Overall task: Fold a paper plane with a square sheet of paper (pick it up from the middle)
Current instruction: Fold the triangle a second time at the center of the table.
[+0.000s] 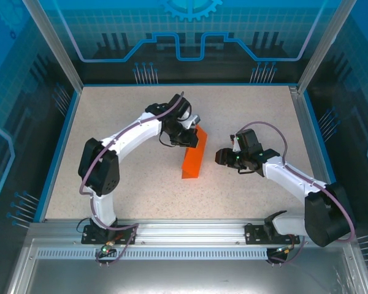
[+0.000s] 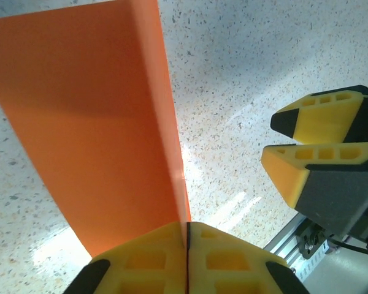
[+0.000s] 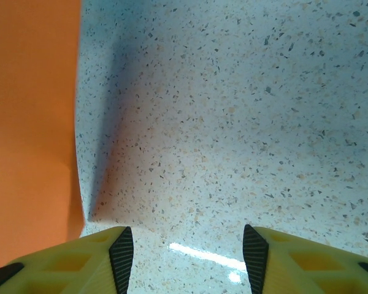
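Speckled table point(image 1: 141, 184); orange paper point(image 2: 98, 122) clamped in left end effector point(image 2: 187, 228); right end effector point(image 3: 188, 244) apart.

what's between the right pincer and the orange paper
Bare speckled table, nothing else. The left wrist view shows that stretch between the orange paper and the open right pincer.

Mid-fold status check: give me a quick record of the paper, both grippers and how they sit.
paper: orange sheet, folded, tilted up over the table
left gripper: shut on the sheet near its middle
right gripper: open, holding nothing, right of the sheet
sheet-table contact: cannot tell
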Robot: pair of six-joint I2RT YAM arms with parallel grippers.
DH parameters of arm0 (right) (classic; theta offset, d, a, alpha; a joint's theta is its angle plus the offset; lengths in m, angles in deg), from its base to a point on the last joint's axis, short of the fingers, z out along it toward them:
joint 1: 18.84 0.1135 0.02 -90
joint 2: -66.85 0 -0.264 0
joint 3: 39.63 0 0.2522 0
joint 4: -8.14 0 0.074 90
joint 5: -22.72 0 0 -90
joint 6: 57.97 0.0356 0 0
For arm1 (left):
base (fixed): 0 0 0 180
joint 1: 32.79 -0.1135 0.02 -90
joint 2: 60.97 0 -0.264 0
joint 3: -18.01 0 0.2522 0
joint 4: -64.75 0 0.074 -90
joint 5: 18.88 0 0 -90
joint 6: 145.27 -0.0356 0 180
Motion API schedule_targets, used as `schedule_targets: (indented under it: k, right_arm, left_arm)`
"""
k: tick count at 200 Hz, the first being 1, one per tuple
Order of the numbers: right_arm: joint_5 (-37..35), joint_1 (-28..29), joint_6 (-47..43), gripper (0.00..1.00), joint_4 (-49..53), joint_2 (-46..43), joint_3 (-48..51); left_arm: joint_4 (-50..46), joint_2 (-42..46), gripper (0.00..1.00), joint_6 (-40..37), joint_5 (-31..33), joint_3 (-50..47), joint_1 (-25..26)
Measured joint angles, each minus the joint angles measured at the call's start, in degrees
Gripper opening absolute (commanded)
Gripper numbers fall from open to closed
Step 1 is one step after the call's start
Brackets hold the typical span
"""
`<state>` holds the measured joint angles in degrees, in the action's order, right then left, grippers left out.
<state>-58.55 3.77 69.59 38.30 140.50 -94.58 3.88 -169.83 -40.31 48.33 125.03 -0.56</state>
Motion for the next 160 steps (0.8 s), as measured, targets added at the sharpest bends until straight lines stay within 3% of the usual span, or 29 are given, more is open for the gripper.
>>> schedule_targets:
  k: [76, 114, 160]
  right_arm:
    - [0.68, 2.58, -1.49, 0.57, -0.61, -0.11, 0.11]
    - [-4.48, 14.71, -4.79, 0.69, -0.02, -0.15, -0.92]
    - [-16.57, 29.70, -5.62, 0.73, -0.72, 0.52, -2.36]
  left_arm:
    - [9.33, -6.05, 0.08, 5.97, -2.56, -5.46, 0.48]
    - [11.91, -6.67, 0.08, 8.81, -2.99, -6.23, 0.48]
    - [12.98, -6.71, 0.09, 10.58, -2.99, -6.40, 0.48]
